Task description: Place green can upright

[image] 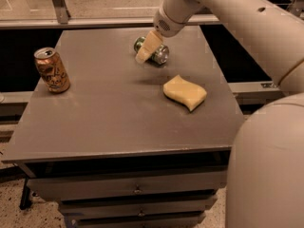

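The green can (158, 52) lies on its side at the far middle of the grey table (104, 118), its silver end facing the front right. My gripper (146, 49) hangs from the white arm that comes in from the upper right. Its pale fingers (148, 46) are in front of the can's middle and hide it. I cannot tell whether they touch the can.
An orange-copper can (52, 70) stands upright near the table's left edge. A yellow sponge (185, 92) lies right of the middle. My arm's large white link fills the lower right. Drawers sit below the table's front edge.
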Action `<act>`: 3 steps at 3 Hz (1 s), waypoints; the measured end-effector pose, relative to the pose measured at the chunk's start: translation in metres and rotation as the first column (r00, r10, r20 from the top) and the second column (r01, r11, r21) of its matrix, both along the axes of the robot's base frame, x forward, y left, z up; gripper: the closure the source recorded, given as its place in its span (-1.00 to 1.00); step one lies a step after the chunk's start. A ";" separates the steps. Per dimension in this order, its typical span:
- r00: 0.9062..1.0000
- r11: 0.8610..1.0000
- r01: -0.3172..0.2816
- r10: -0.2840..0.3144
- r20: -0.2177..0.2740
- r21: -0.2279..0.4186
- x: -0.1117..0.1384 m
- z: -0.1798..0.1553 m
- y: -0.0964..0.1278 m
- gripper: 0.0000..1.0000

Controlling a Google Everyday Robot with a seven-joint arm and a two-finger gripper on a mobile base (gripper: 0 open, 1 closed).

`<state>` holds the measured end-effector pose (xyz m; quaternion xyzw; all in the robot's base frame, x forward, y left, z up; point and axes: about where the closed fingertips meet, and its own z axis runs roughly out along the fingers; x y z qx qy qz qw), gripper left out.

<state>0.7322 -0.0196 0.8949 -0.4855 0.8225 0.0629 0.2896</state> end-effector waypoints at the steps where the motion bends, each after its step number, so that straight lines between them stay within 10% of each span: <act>1: 1.000 1.000 -0.011 0.011 -0.020 -0.002 0.018 -0.017 0.019 -1.00; 3: 0.999 0.998 -0.001 -0.001 -0.041 -0.062 0.055 -0.046 0.025 -1.00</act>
